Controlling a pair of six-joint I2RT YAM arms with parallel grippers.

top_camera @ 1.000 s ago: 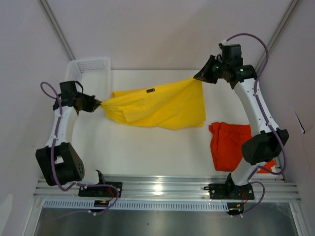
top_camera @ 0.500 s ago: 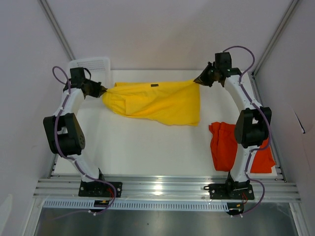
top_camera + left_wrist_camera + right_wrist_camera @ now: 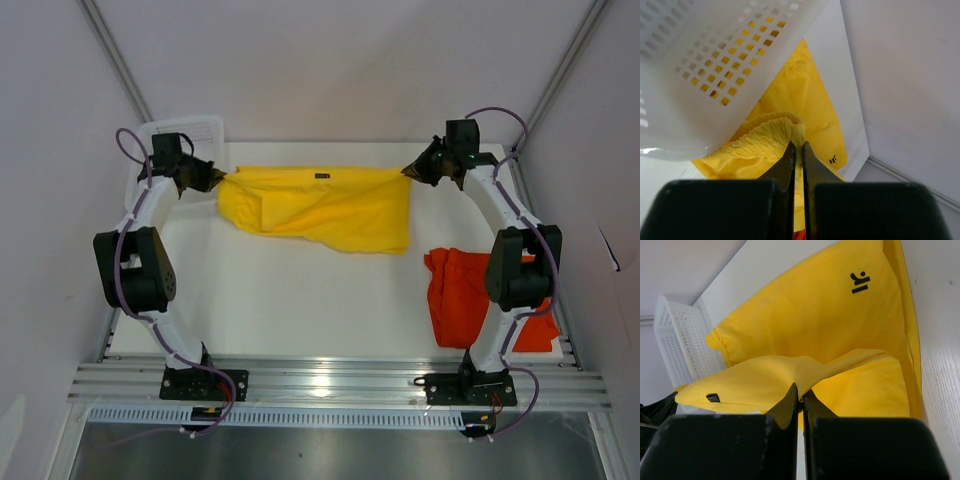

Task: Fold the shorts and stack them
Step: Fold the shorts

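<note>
Left fingers point(image 3: 788, 167) and right fingers point(image 3: 788, 402) each clamp an end of the bright yellow fabric shorts point(image 3: 320, 205), stretched along the far side of the worktop point(image 3: 300, 300). A white mesh plastic basket point(image 3: 200, 128) crowds the left; orange-red fabric shorts point(image 3: 455, 300) lie front-right.

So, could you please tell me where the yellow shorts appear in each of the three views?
Top external: yellow shorts stretched across the far middle, between left gripper and right gripper.
Left wrist: centre, waistband pinched in the closed fingers.
Right wrist: filling most of the frame, an edge pinched.
Shared landmark: white mesh basket, at the left in every view.
</note>
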